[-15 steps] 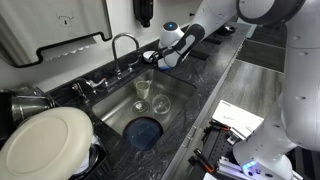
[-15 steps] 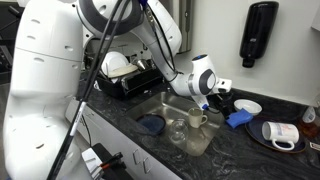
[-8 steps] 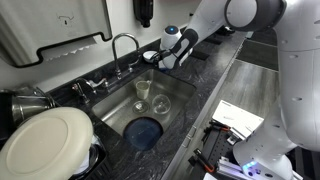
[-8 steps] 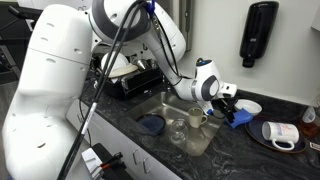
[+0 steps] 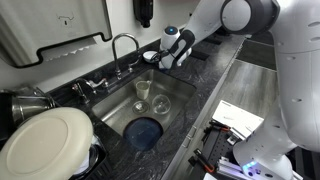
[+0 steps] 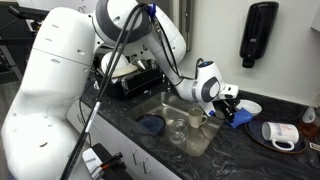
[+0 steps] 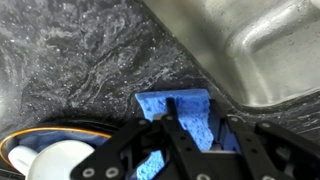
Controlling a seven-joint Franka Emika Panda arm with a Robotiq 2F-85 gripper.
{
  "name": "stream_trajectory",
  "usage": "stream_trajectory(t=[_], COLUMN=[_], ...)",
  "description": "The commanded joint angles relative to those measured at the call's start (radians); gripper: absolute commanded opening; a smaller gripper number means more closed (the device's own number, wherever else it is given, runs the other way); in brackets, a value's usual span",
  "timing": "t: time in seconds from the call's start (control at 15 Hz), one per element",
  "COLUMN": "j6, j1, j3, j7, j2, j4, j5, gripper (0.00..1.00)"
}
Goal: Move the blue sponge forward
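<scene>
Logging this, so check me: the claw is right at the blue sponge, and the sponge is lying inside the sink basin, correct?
Not quite. The claw is right at the blue sponge, but the sponge lies on the dark countertop beside the sink, not inside the basin. The wrist view shows it.

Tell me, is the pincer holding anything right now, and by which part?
Cannot tell: the pincer straddles one end of the blue sponge, but whether it is squeezing it is unclear.
</scene>
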Motion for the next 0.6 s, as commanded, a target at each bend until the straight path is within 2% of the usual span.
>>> stream_trajectory(t=[0.0,0.13,0.53], j6=[-0.020,-0.025,-0.041], j1=[0.023,0.030,0.032], j3=[-0.019,-0.026,-0.033], j7=[-0.042,-0.043,-0.047], j2=[0.017,0.009,-0.023], j4=[0.017,0.008,-0.029], j5=[0.047,0.056,0.065], gripper=[0.05,0.00,0.01])
